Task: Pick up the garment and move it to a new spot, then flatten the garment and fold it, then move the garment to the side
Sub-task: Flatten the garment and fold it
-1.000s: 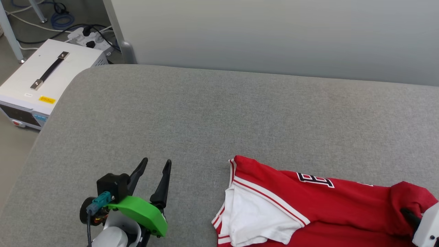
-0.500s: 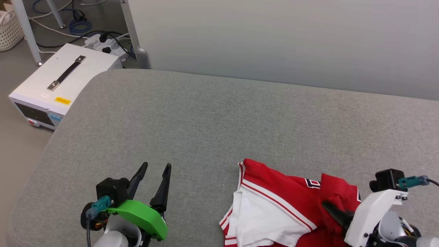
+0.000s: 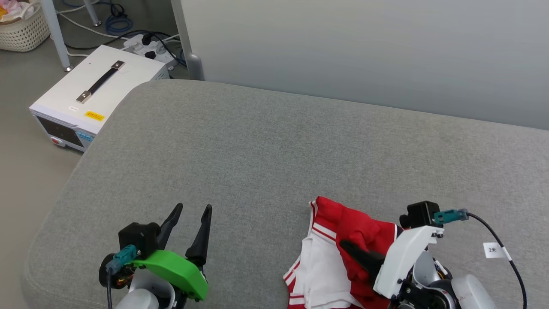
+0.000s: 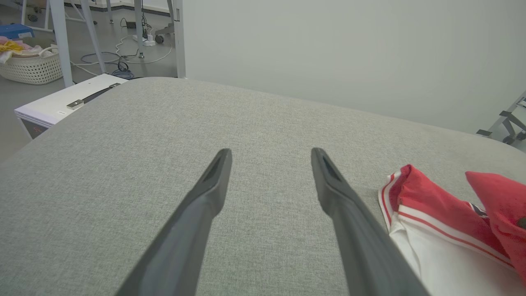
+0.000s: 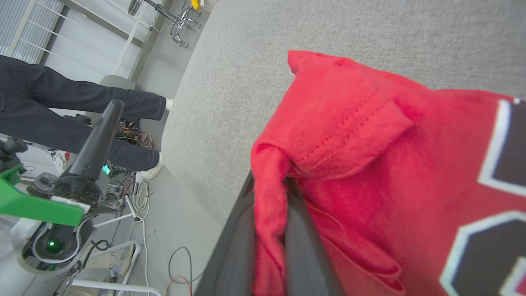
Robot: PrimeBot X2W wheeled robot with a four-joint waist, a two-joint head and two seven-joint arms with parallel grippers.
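Note:
The garment point(image 3: 356, 225) is a red jersey with a white sleeve point(image 3: 319, 268), bunched at the near right of the grey padded table point(image 3: 257, 150). My right gripper point(image 3: 345, 245) is shut on a raised fold of its red cloth. The right wrist view shows that fold pinched in my right gripper point(image 5: 271, 185), with the garment point(image 5: 370, 172) and black white-edged print beside it. My left gripper point(image 3: 191, 210) hovers open and empty to the garment's left. In the left wrist view the left gripper point(image 4: 271, 154) points over bare cloth, the garment point(image 4: 431, 205) at its right.
A white box with a black handle point(image 3: 94, 90) sits on the floor past the table's left edge, with cables and a wicker basket point(image 3: 21, 25) behind it. A pale partition point(image 3: 364, 51) backs the table. A person's dark-trousered legs point(image 5: 61, 107) stand beside the table.
The head camera has swung. My right gripper has drawn the garment's red edge leftward over itself, bunching the cloth narrower. The left gripper has stayed put, open.

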